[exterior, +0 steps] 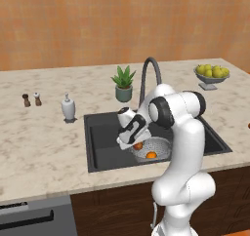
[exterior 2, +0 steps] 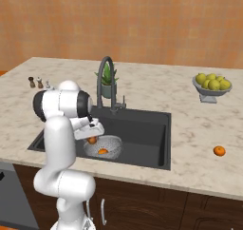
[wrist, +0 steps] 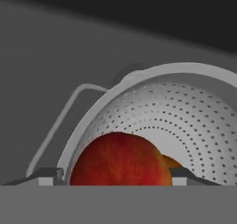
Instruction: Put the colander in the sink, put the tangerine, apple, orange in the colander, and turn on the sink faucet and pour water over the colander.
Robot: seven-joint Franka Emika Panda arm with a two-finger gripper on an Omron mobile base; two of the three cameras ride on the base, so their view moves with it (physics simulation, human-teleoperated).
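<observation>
Red skin streaked with orange fills the bottom of the hand view: the apple point(wrist: 121, 159) sits between the two dark fingers point(wrist: 46, 176), which flank it on either side. Whether they grip it or have just let it go cannot be told; the lower half of the fruit and the finger pads are cut off by the frame edge. Just behind it peeks a sliver of an orange fruit point(wrist: 170, 162), mostly hidden, so tangerine or orange is anyone's guess.

Both lie over the colander point(wrist: 185, 121), whose pierced wall curves up behind them, one wire handle arching off to the left. The colander rests in the sink point(exterior: 105, 142), toward its front, presumably so water can drain through it there.

From the base views the gripper point(exterior: 131, 132) hangs low over the colander, the apple showing as a reddish spot under the hand and the orange fruit lying on the colander's floor. The arm hides part of the basin and the faucet's base.

The faucet point(exterior: 150, 76) arches over the back of the sink; no water is visible. Another orange fruit point(exterior 2: 219, 151) waits on the bench point(exterior 2: 199, 129) to the right, well apart from the sink, so it likely goes in next.
</observation>
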